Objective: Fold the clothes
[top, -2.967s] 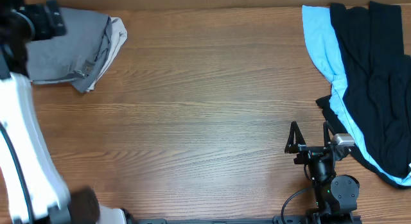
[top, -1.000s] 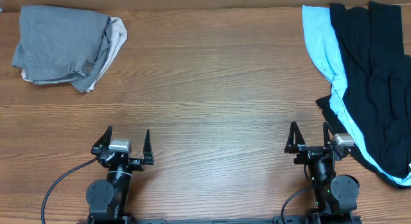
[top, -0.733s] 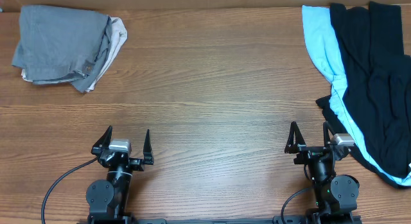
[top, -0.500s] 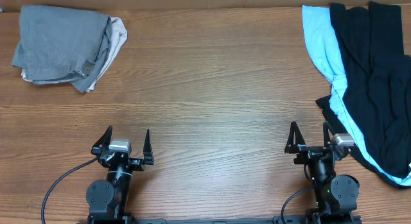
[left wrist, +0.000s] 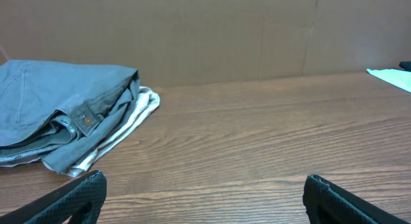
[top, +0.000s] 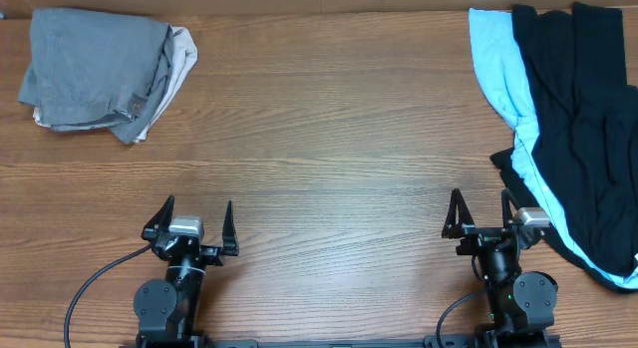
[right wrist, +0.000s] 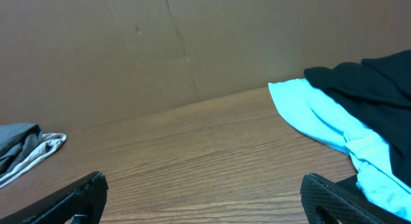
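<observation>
The grey shorts lie folded at the table's far left corner, on top of cream-beige shorts. They also show in the left wrist view at the left, and at the far left edge of the right wrist view. My left gripper rests open and empty at the near left, far from the shorts; its fingertips frame bare wood in its wrist view. My right gripper rests open and empty at the near right, its fingertips wide apart in its wrist view.
A pile of black and light-blue garments covers the right side of the wooden table, reaching close to my right gripper. It also shows in the right wrist view. A brown cardboard wall backs the table.
Three seconds ago the left arm was stretched out over the grey shorts at the far left; it has since come back to its near-left rest. Nothing has moved in the last second.
</observation>
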